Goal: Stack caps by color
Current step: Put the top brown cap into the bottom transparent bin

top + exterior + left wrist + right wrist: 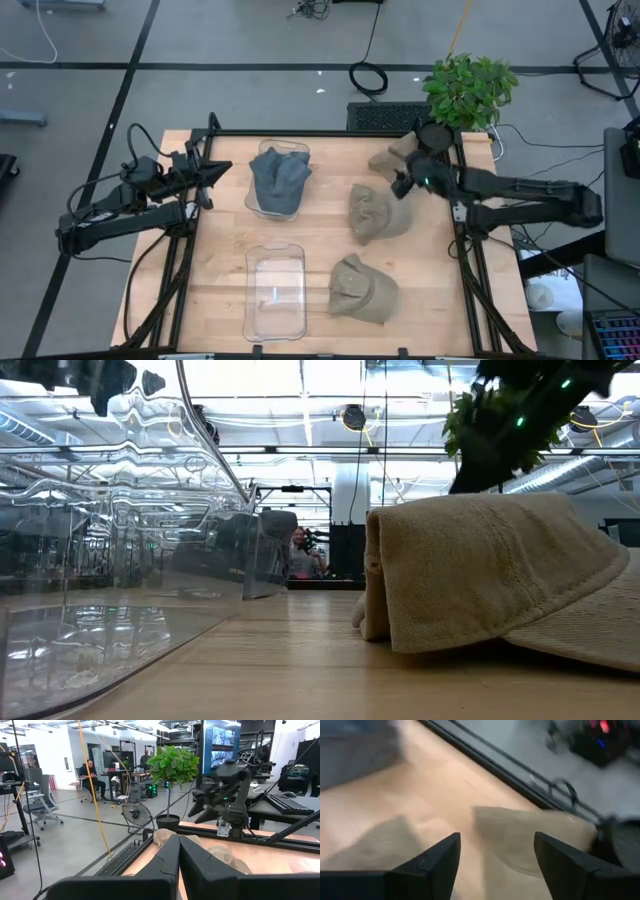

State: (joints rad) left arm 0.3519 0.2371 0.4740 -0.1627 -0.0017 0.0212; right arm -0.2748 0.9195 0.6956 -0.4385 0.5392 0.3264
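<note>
Bare wood lies between the tan caps (379, 212) and the right table edge (497, 240); right gripper (403, 183) hovers open, empty; left gripper (215, 178) is closed at the left edge.

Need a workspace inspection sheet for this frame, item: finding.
Surface: wooden tabletop, black frame.
Job's things: blue-grey caps piled in the far clear bin; tan cap at the far right corner; tan cap mid-table; tan cap near edge.
Clutter: near clear bin, no caps in it.
Grippers: left tool shut, just inside the table's left edge, holding nothing; right tool open, between the far two tan caps.
Cables: loops on the floor; arm cabling by the left arm.
Surroundings: potted plant behind the table; seated person far off.
</note>
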